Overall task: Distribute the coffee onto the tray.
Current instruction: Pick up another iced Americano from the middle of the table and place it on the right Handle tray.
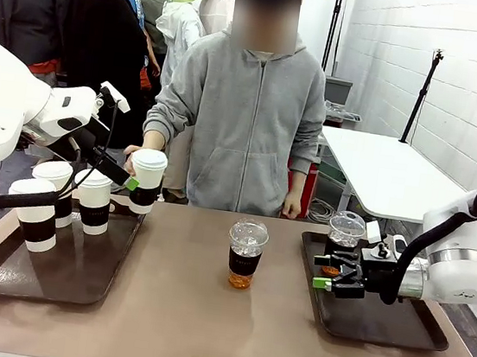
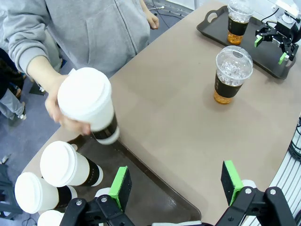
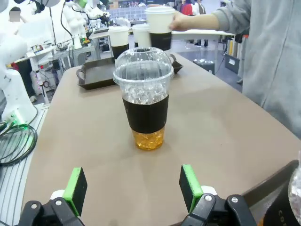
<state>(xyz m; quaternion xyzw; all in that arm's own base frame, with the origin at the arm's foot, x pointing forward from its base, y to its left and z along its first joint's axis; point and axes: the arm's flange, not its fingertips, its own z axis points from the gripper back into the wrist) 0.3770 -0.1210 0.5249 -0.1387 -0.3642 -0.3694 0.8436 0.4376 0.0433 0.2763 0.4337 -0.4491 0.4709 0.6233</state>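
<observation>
A person's hand (image 1: 151, 142) holds a white paper cup with a dark sleeve (image 1: 146, 181) (image 2: 87, 106) (image 3: 160, 26) over the far right corner of the left tray (image 1: 0, 275). My left gripper (image 1: 132, 186) (image 2: 176, 184) is open just short of that cup, with nothing between its fingers. Three more paper cups (image 1: 39, 211) (image 2: 66, 165) stand on that tray. One clear dome-lidded cup of brown liquid (image 1: 245, 253) (image 3: 143, 106) (image 2: 230, 75) stands mid-table. Another clear cup (image 1: 345, 235) (image 2: 237, 19) stands on the right tray (image 1: 394, 328). My right gripper (image 1: 324, 273) (image 3: 134, 188) (image 2: 270, 43) is open over that tray, facing the middle cup.
The person in a grey hoodie (image 1: 248, 101) stands at the table's far edge, the other hand hanging by the edge. A white table (image 1: 387, 171) stands behind on the right. Bare brown tabletop (image 1: 179, 310) lies between the two trays.
</observation>
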